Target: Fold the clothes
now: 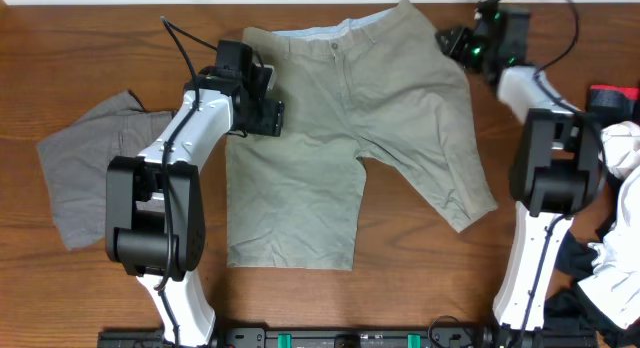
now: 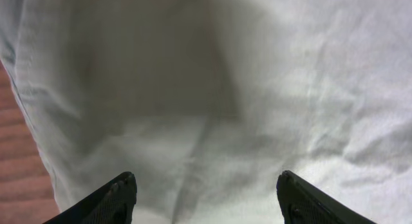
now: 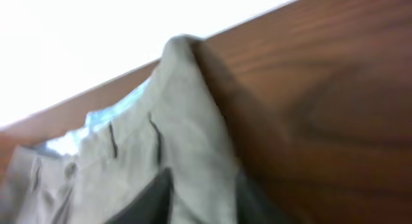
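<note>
Lying flat in the middle of the table (image 1: pixel 100 48), the khaki shorts (image 1: pixel 340 118) are showing their front side, with the waistband (image 1: pixel 330 33) pointing to the far edge and the two legs pointing to the robot. The pale blue inside of the waistband is showing along the top. The leg on the robot's left side is lying straight, and the other leg is spreading out toward the right arm.

The left end effector (image 1: pixel 272 118) is hanging over the left hip side of the khaki shorts. In the left wrist view its two fingers (image 2: pixel 116 198) are standing wide apart with only flat cloth under them, so it is released and is holding nothing.

The right end effector (image 1: pixel 447 40) is moving beside the right hip side of the khaki shorts. In the right wrist view the far right corner of the waistband is standing up from the table in a peak, and a strip of cloth is running down between the dark fingers (image 3: pixel 154 198). The view is blurred, and I cannot tell if the fingers are pressing the cloth or not.

The grey shorts (image 1: pixel 80 173) are lying crumpled on the table beside the left arm, apart from the khaki shorts. A heap of clothes (image 1: pixel 615 258), white and dark, is lying at the right edge of the table, behind the right arm.
</note>
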`<state>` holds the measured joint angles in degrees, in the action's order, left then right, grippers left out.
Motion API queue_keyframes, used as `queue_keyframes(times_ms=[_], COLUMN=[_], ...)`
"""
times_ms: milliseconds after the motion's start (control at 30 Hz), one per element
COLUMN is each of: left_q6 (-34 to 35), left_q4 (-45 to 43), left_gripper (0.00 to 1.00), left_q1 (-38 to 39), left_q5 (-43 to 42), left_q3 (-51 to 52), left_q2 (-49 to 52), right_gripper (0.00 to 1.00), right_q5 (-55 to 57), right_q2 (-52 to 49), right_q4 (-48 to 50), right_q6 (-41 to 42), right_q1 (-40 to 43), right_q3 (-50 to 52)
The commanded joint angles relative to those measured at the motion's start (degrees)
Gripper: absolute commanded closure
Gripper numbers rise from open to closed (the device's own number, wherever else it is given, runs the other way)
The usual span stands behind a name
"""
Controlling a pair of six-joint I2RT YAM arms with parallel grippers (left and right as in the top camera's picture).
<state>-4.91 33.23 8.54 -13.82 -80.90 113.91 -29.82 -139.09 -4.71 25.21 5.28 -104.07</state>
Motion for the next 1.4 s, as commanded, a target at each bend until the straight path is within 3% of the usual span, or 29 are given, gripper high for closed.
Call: queue_keyframes(times_ms=[0,100,300,400,500,833,900,1033,1133,1367], left_q6=[-0.48,-0.42,1.64,1.77,1.75,1.73,1.70,1.70,1.73,1.77], left_q4=[1.55,2.08,2.58,2.54,2.05,-0.55,-0.57,-0.52,0.00,1.03], left_gripper=[0.29,0.29,0.28,0.28,0.28,0.28,0.28,0.28,0.28,0.28], left_q1=[0.15,0.17,0.17,0.17,0.17,0.17,0.17,0.17,0.20,0.33], left_q5=[-0.48,-0.09,-0.15,-0.13,-0.13,-0.11,-0.11,-0.11,-0.13,-0.17], left_q3=[0.15,0.15,0.13,0.15,0.15,0.22,0.22,0.22,0.22,0.90], left_q2=[-0.11,-0.15,-0.96,-0.94,-0.85,-0.70,-0.61,0.44,1.81,2.80], right_gripper=[0.39,0.27,0.23,0.25,0.30,0.38,0.45,0.72,0.85,0.91], right_q5=[-5.01,-5.16,0.28,7.13,10.56,13.62,14.08,15.98,18.86,22.84], right_q2=[3.63,7.63,16.00,16.04,15.78,15.76,15.76,15.76,16.00,16.02], right_q4=[-9.60,-19.45,-45.16,-58.60,-64.74,-56.41,-54.07,-51.91,-51.84,-56.02], right_q6=[-8.11,-11.85,-16.35,-19.04,-21.73,-22.10,-22.08,-22.03,-22.05,-21.88], right_q1=[4.76,7.15,9.81,9.25,7.61,4.85,4.83,4.83,4.92,7.10], right_q3=[-5.70,-7.54,-7.58,-7.17,-2.56,19.65,22.01,23.54,22.93,17.27])
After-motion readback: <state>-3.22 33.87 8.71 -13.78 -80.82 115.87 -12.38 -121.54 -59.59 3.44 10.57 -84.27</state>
